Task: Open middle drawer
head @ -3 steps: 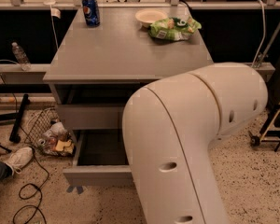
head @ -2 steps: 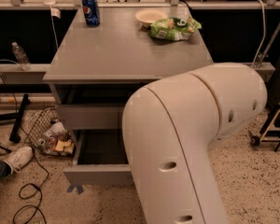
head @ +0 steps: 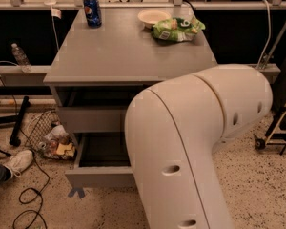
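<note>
Camera view: big white arm [head: 190, 142] fills the lower right, a smooth rounded plastic shell with small oval holes. It blocks the right half of the cabinet.

Claw is not visible. It is probably somewhere behind or under that arm near the drawer fronts, and I cannot tell whether it is apart, together or clamped on anything.

Middle drawer [head: 97, 176] stands well out of the carcass, with its dark empty box showing from above. Its flat grey front is low in the picture, near a blue tape mark [head: 77, 192] on the floor [head: 257, 185]. The arm hides its knob. I take it for the middle one because a shut grey front [head: 90, 119] sits above it and it would cover anything below. On that reading the task looks about done.

Desk [head: 128, 51] is matte grey painted wood with square edges and a flat top. At its back edge, clear of the arm's working side, are a blue soda can [head: 92, 11], upright, a pale round bowl [head: 151, 16], and a crinkly green snack bag [head: 177, 28] touching the bowl.

Floor is speckled terrazzo. On it left of the cabinet are a wire basket of trash [head: 50, 137], a white shoe [head: 19, 160] and a looped black cable [head: 28, 199]. A clear water bottle [head: 20, 56] stands on a ledge further left.
</note>
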`<state>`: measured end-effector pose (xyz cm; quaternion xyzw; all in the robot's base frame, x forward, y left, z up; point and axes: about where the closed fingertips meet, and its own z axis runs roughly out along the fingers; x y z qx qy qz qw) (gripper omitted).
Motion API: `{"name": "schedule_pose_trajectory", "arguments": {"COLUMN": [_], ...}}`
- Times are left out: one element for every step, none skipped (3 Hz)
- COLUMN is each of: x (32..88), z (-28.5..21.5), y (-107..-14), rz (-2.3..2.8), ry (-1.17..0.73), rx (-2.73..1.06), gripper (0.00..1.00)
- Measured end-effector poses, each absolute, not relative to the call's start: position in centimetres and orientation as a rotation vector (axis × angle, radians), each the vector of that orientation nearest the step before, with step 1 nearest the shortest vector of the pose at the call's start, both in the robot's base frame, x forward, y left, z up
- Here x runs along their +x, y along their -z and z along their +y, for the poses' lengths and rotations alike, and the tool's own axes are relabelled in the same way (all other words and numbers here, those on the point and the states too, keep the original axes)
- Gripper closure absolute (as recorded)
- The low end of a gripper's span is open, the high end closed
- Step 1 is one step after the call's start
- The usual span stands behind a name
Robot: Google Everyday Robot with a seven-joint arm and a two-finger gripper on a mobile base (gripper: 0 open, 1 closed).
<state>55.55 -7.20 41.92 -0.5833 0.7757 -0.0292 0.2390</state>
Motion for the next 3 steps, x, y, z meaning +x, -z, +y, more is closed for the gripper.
{"name": "schedule_pose_trajectory", "arguments": {"x": [55.9, 55.5, 55.4], "z": [-7.6, -10.4, -13.6], "y": [-42.7, -45.5, -50.1], "rz": [2.106, 2.087, 2.044], "ry": [0.095, 0.128, 0.140], "rx": [-1.591, -1.525, -1.410], "gripper": [0.00, 0.00, 0.00]}}
